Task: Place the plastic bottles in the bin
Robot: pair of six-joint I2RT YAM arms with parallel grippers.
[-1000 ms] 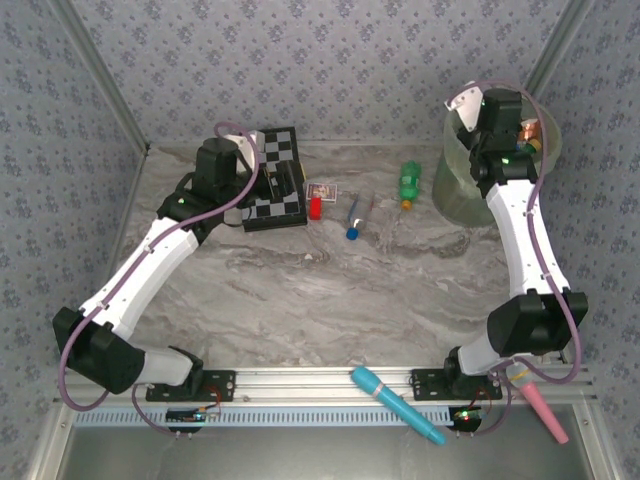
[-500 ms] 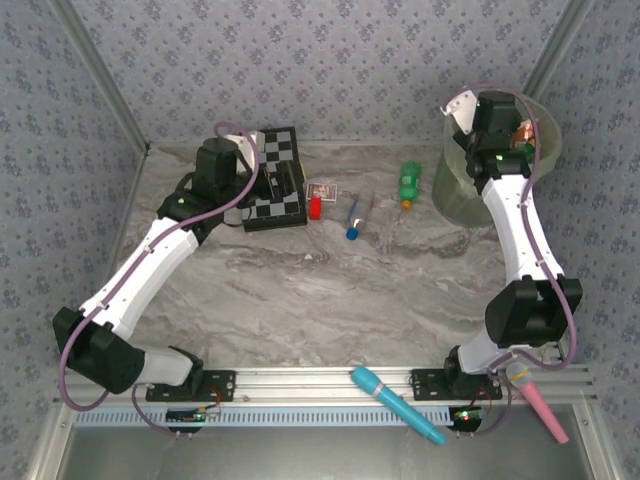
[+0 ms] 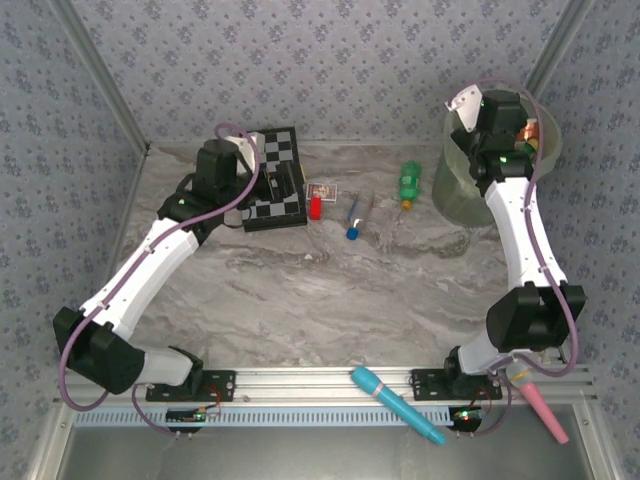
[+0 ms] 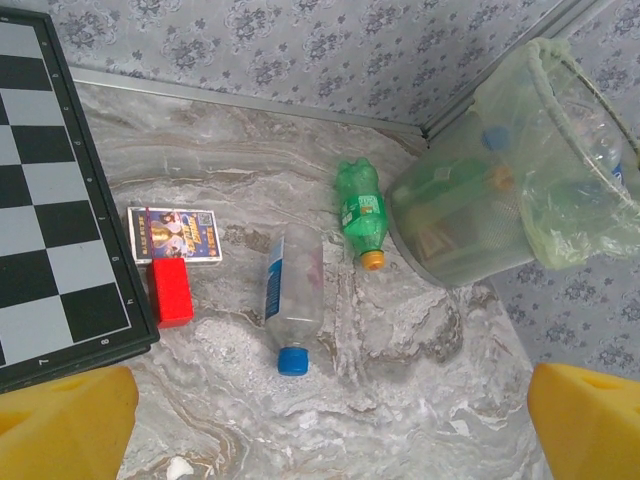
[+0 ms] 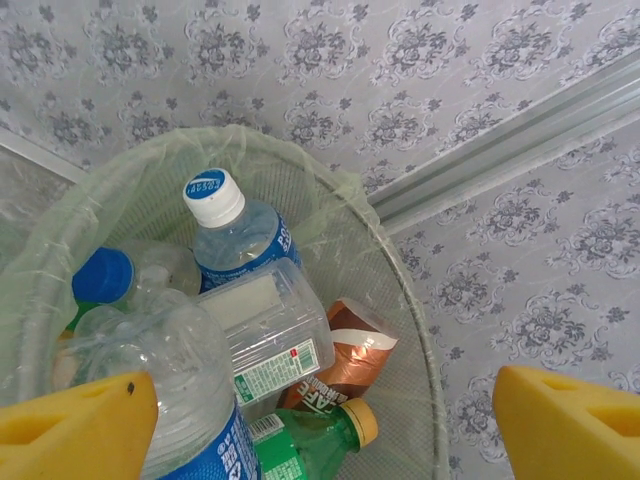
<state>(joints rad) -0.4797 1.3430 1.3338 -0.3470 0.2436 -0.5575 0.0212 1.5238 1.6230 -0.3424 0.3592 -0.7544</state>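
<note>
The bin (image 5: 395, 265), a round wastebasket lined with a pale green bag, sits at the far right corner (image 3: 455, 195). Inside lie several plastic bottles: a clear one with a white cap (image 5: 238, 240) and a green one (image 5: 305, 440), and also a brownish-orange coffee container. My right gripper (image 5: 320, 430) hangs open above them, over the bin (image 3: 503, 128). On the table a clear bottle with a blue cap (image 4: 295, 290) (image 3: 356, 216) and a green bottle (image 4: 360, 212) (image 3: 410, 181) lie left of the bin (image 4: 500, 200). My left gripper (image 4: 325, 440) is open, held above the table near the chessboard (image 3: 278, 186).
A chessboard (image 4: 50, 200) lies at the far left, with a small red block (image 4: 171, 292) and a picture card (image 4: 175, 234) beside it. A blue stick (image 3: 396, 403) and a pink stick (image 3: 540, 400) rest on the front rail. Patterned walls close in the back and sides.
My right gripper has shifted slightly above the bin. The left arm and the two bottles on the table have stayed put.
</note>
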